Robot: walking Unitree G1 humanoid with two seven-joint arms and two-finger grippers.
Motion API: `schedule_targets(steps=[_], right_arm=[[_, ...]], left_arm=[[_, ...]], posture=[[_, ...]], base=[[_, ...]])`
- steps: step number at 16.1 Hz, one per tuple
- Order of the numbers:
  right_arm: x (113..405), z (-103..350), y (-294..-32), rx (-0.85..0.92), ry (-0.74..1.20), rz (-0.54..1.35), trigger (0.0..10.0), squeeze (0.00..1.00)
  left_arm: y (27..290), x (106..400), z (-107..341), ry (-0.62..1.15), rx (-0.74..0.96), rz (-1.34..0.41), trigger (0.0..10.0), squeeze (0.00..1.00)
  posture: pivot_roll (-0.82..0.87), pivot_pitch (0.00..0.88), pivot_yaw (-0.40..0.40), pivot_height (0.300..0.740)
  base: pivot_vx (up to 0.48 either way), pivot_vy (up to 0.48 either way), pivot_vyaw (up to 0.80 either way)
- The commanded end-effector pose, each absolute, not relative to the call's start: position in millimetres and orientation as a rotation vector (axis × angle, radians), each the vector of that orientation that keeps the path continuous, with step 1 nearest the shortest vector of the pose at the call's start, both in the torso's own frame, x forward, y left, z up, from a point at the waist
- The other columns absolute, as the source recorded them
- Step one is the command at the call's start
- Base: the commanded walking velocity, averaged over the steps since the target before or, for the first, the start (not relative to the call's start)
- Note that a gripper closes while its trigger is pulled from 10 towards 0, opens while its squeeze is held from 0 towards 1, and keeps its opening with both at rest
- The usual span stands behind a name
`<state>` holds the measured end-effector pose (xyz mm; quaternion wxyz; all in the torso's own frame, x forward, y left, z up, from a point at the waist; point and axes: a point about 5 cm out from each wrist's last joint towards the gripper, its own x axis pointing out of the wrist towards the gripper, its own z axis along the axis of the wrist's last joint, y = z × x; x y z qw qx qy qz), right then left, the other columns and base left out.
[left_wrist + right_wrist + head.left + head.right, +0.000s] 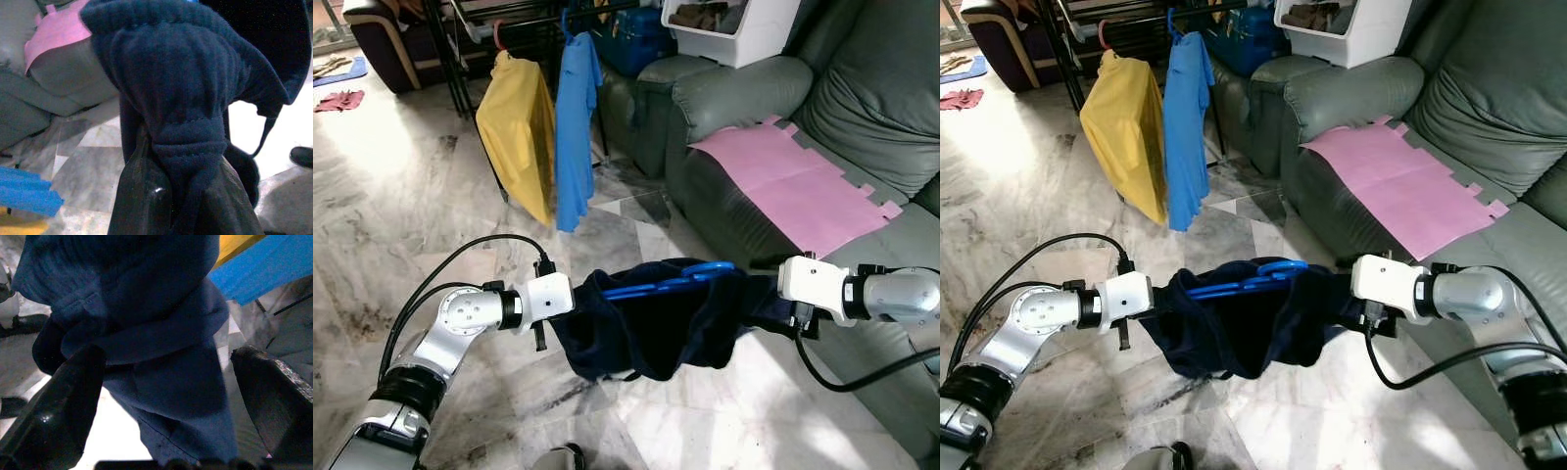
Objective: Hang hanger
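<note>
Indoors, marble floor (401, 196), green sofa (744, 108), pink mat (798, 186), drying rack (509, 15)

A blue plastic hanger (668, 281) lies roughly level inside a dark navy garment (651, 328), its thin bar and hook end showing along the cloth's top edge. The garment is stretched out sideways above the marble floor, just in front of the grey sofa (744, 166), and sags in a bunched pouch below the hanger. Its fabric is soft and ribbed, with a stitched hem. One end is gathered into a tight, pinched fold.
</note>
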<state>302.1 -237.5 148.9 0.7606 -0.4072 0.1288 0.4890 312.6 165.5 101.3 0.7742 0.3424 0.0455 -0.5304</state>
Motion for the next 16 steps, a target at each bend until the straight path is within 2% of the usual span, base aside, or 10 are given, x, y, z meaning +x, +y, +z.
schedule_targets(steps=[1, 2, 3, 4, 8, 16], right_arm=[[304.3, 144.1, -239.8, -0.907, 0.322, 1.096, 10.0, 0.00], [307.4, 138.0, -239.8, -0.884, 0.342, 1.099, 7.6, 0.00], [309.6, 134.4, -239.4, -0.874, 0.349, 1.101, 1.0, 0.00], [311.5, 130.0, -239.9, -0.872, 0.363, 1.098, 0.0, 0.00], [314.4, 119.7, -235.8, -0.857, 0.381, 1.120, 0.0, 0.00], [320.9, 128.3, -219.2, -0.799, 0.241, 1.146, 0.0, 0.00]], left_arm=[[163.7, 316.1, 111.4, 0.042, 0.743, -1.154, 0.0, 0.00], [163.3, 316.3, 112.1, 0.036, 0.741, -1.157, 0.0, 0.00], [163.4, 316.3, 112.2, 0.034, 0.740, -1.161, 0.0, 0.00], [163.1, 316.4, 112.4, 0.029, 0.743, -1.164, 0.0, 0.00], [164.1, 316.8, 113.1, 0.021, 0.742, -1.162, 0.0, 0.00], [161.6, 319.7, 110.2, 0.026, 0.739, -1.153, 0.0, 0.00]], posture=[[-0.01, 0.096, 0.008, 0.740], [-0.01, 0.096, 0.007, 0.740], [-0.01, 0.096, 0.007, 0.740], [-0.01, 0.095, 0.005, 0.740], [0.00, 0.091, 0.000, 0.740], [-0.01, 0.088, -0.001, 0.740]], base=[[0.000, 0.000, 0.00], [0.000, 0.000, 0.00], [0.000, 0.000, 0.00], [0.000, 0.000, 0.00], [0.000, 0.000, 0.00], [0.000, 0.000, 0.00]])
